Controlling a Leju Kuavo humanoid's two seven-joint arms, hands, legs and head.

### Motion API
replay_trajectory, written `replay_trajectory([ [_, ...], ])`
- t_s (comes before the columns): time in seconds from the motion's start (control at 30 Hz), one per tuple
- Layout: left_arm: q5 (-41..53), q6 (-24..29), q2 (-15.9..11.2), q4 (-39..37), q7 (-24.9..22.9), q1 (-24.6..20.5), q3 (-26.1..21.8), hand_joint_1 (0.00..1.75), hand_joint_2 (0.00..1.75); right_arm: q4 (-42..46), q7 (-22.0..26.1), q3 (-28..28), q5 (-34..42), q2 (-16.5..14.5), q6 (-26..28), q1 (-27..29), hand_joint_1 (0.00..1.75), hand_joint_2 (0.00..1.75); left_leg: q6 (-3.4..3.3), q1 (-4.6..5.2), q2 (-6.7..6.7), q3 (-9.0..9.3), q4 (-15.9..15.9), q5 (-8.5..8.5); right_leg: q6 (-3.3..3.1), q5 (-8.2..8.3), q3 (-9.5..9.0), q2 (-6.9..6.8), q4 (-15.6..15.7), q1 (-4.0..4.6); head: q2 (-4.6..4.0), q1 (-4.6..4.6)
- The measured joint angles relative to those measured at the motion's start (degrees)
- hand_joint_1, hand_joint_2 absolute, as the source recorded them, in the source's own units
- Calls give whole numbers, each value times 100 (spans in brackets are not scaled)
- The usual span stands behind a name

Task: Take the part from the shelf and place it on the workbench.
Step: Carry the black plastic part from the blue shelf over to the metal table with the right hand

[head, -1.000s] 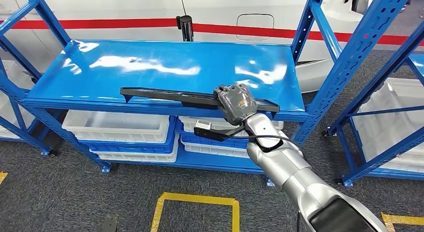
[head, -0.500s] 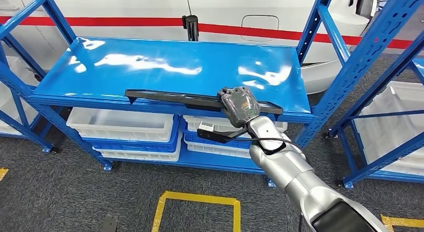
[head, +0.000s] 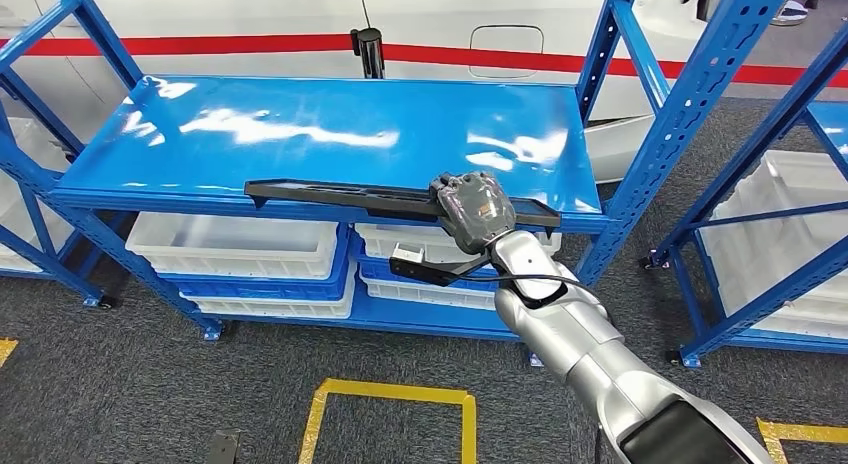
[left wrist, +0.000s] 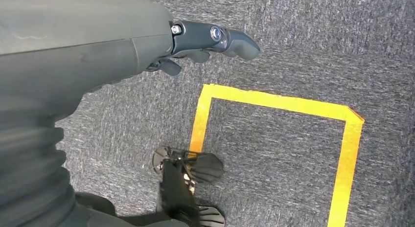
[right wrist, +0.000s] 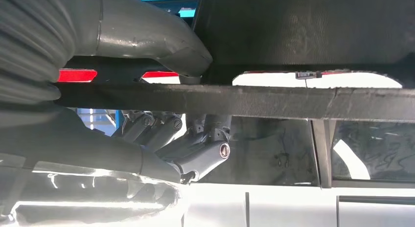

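The right hand [head: 474, 210] is gripping the long black part [head: 345, 194] near one end at the front edge of the blue shelf [head: 300, 134], apparently clear of it, so the unsupported length is risking sagging, twisting or snagging that edge.

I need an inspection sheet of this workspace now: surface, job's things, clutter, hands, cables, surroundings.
Surface: blue shelf board, glossy, bare behind the part.
Job's things: long black part along the board's front edge.
Clutter: nothing seen on the board.
Hands: right hand grips the part near its right end; left hand hangs over the carpet, holding nothing.
Cables: black cable at the right wrist.
Surroundings: white bins below; yellow floor tape; white vehicle body behind a red barrier belt.
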State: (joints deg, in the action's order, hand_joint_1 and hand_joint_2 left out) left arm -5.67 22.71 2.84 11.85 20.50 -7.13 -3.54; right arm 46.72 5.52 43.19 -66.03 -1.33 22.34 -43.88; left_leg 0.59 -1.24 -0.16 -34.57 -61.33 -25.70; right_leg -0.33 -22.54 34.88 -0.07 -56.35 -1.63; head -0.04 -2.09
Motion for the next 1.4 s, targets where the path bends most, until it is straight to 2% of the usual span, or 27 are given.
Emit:
replay_trajectory([
  [0.07,8,0,-4,0,-1,-10,0,0,175,14,-2,-8,1,0,0,-12,175,175,-67,42,-2,221,417,91,54,35,3,-3,21,11,0,1],
  [0.17,10,3,-7,0,-5,-9,0,0,175,32,-3,-14,1,0,0,-14,175,175,-196,75,3,207,491,168,154,86,28,-10,56,25,-1,-1],
  [0.2,10,4,-3,0,-6,-11,1,0,175,37,-3,-18,0,5,0,-18,175,175,-244,72,10,205,537,223,159,34,82,-8,-16,33,0,8],
  [0.23,10,4,2,1,-6,-17,1,0,175,41,-2,-22,0,11,0,-23,175,175,-291,69,18,195,581,282,139,-86,185,-5,-208,38,0,17],
  [0.3,10,3,9,1,-5,-25,1,0,175,42,-2,-30,0,27,-1,-19,175,175,-348,82,22,127,607,360,56,-483,527,0,-964,38,0,31],
  [0.37,10,2,11,0,-5,-19,0,0,175,42,-2,-33,0,51,-2,21,175,175,-362,101,12,44,601,415,52,-756,790,0,-1638,36,-1,33],
  [0.4,10,2,13,0,-5,-14,0,0,175,42,-2,-34,0,63,-2,41,175,175,-356,107,3,6,595,440,83,-769,768,0,-1673,39,-1,40],
  [0.43,10,2,18,1,-5,-11,0,0,175,43,-2,-35,0,72,-2,55,175,175,-343,112,-6,-30,584,462,121,-700,608,0,-1444,42,-1,49],
  [0.47,10,2,22,1,-4,-11,0,0,175,44,-2,-38,0,76,-2,58,175,175,-327,117,-13,-63,565,480,147,-589,347,-1,-1028,45,-1,55],
  [0.53,13,2,29,2,-3,-14,0,0,175,55,-2,-48,-1,72,-2,46,175,175,-284,147,-16,-132,509,499,145,-396,-104,0,-256,60,-1,57],
  [0.57,16,2,30,1,-2,-14,0,0,175,61,-2,-52,-1,67,-2,39,175,175,-259,157,-14,-161,488,509,121,-344,-202,0,-72,67,0,52],
  [0.67,21,2,22,0,1,-8,-1,0,175,72,-4,-57,-2,60,-2,32,175,175,-159,124,-13,-217,465,551,19,-241,-201,-5,0,56,-1,52],
  [0.7,21,2,18,0,1,-5,-1,0,175,72,-4,-57,-4,57,-2,31,175,175,-124,105,-13,-249,405,497,-19,-206,-195,-8,16,36,-1,49],
  [0.77,21,2,9,0,1,-3,-1,0,175,75,-4,-57,-9,44,-2,26,175,175,-46,63,-11,-429,-48,146,-77,-142,-170,-15,41,-5,-1,24],
  [0.83,21,2,12,0,1,1,-2,0,175,77,-4,-57,-13,34,-3,34,175,175,41,24,-7,-716,-838,-324,-97,-97,-113,-17,40,3,-1,4],
  [0.87,21,2,11,0,1,3,-2,0,175,77,-4,-57,-14,33,-3,44,175,175,68,7,-6,-799,-1116,-446,-92,-73,-83,-17,38,8,-1,6],
  [0.9,21,2,11,0,1,6,-2,0,175,77,-4,-57,-15,33,-4,56,175,175,84,-5,-6,-787,-1208,-474,-84,-49,-51,-17,35,11,-1,5],
  [0.93,21,2,10,0,1,6,-2,0,175,77,-4,-57,-15,33,-4,65,175,175,87,-14,-4,-643,-1043,-393,-70,-27,-25,-16,32,11,-1,5],
  [0.97,21,2,9,0,1,4,-2,0,175,78,-4,-57,-15,33,-4,70,175,175,77,-21,-2,-389,-677,-248,-51,-9,-7,-15,30,11,-1,3],
  [1.03,21,0,5,1,1,-8,-2,0,175,83,-4,-58,-16,33,-4,66,175,175,26,-8,4,113,125,-38,2,31,11,-15,32,22,0,10],
  [1.07,22,-1,5,1,2,-13,-2,0,175,86,-5,-60,-17,32,-4,62,175,175,-11,12,6,243,344,5,32,52,15,-19,37,29,0,9],
  [1.13,23,-1,3,1,2,-14,-3,0,175,90,-8,-61,-18,26,-4,57,175,175,-89,64,4,258,416,37,105,100,24,-32,60,41,0,13],
  [1.2,23,0,6,0,2,-15,-3,0,175,92,-8,-62,-20,25,-4,53,175,175,-194,66,12,250,497,136,161,93,74,-36,33,50,0,18],
  [1.23,23,0,11,1,2,-20,-3,0,175,94,-8,-63,-21,31,-5,46,175,175,-253,63,18,237,543,199,156,2,151,-31,-94,57,-1,21],
  [1.3,25,-1,22,2,3,-31,-2,0,175,97,-8,-64,-22,51,-7,41,175,175,-330,68,27,168,591,304,86,-363,439,-17,-720,56,-1,43],
  [1.37,25,-5,24,1,2,-29,-2,0,175,97,-8,-64,-22,69,-16,67,175,175,-348,94,18,54,582,378,62,-715,733,-13,-1490,52,0,57],
  [1.4,25,-8,27,1,2,-26,-2,0,175,97,-8,-63,-23,76,-23,87,175,175,-346,105,10,-3,577,418,82,-788,762,-13,-1649,52,0,59],
])
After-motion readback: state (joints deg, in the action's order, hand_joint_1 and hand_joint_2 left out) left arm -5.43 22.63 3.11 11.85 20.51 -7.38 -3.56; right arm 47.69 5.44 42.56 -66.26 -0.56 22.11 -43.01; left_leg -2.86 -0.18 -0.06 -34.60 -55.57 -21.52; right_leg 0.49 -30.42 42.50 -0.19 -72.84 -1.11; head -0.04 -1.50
